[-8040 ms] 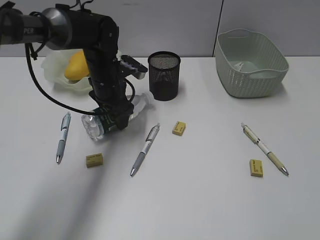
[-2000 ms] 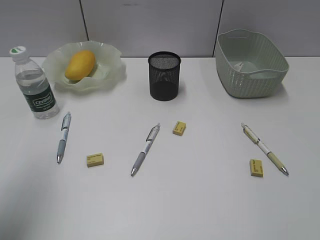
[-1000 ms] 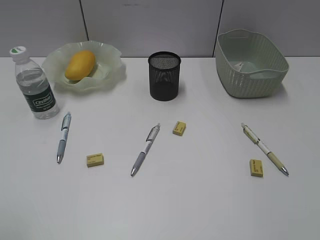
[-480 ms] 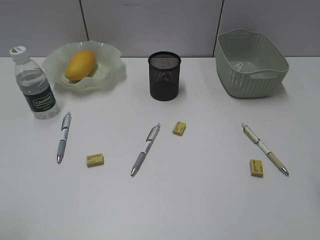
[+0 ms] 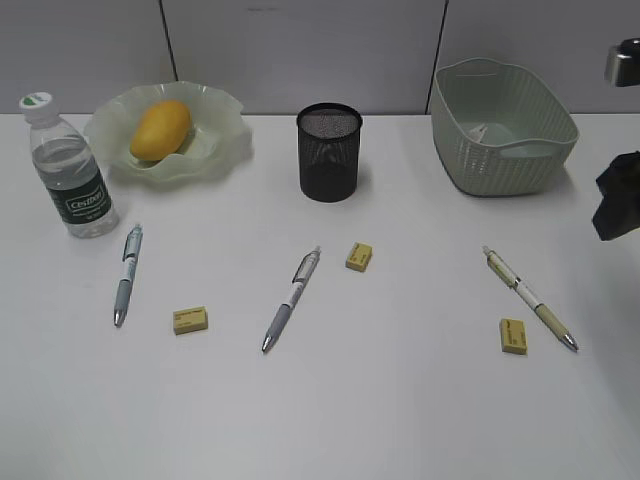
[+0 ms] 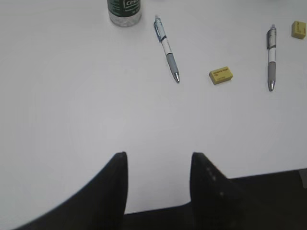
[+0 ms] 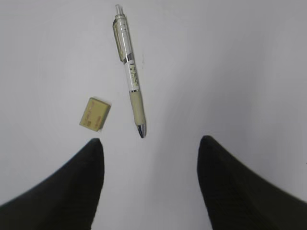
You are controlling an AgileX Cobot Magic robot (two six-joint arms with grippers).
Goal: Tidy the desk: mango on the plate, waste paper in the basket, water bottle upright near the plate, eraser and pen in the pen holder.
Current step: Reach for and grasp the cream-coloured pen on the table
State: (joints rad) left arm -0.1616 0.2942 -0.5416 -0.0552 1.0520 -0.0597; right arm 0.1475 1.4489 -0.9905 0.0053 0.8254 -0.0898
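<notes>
Grey partition panels run behind a plain white table [image 5: 400, 400], smooth and matte. From the exterior view, the mango [image 5: 160, 129], a glossy yellow-orange oval, sits in the plate [image 5: 225, 140], that translucent pale green dish with the ruffled rim, back left. Just left of it the water bottle [image 5: 68, 170] stands upright, clear plastic with a dark green label and white cap. The pen holder [image 5: 328, 152], a black wire-mesh cylinder, is back centre, and the basket [image 5: 503, 125], a ribbed sage-green tub with rounded corners, is back right with a bit of white waste paper [image 5: 480, 131] showing inside. Three pens lie flat: the left pen [image 5: 126, 273], middle pen [image 5: 292, 297] and right pen [image 5: 528, 297]. Three little yellow block erasers too: left eraser [image 5: 189, 319], middle eraser [image 5: 358, 256], right eraser [image 5: 513, 335]. A dark piece of the right arm [image 5: 618, 195] pokes in at the right edge.

Left wrist view: the left tool [image 6: 158, 165] has its two black fingers spread moderately, holding nothing, over bare table near its front edge. The bottle's base, two pens and two erasers sit well ahead.

Right wrist view: the right tool [image 7: 149, 151] is spread wide and empty, hovering right by the right pen's tip, with the right eraser just beside the pen.
</notes>
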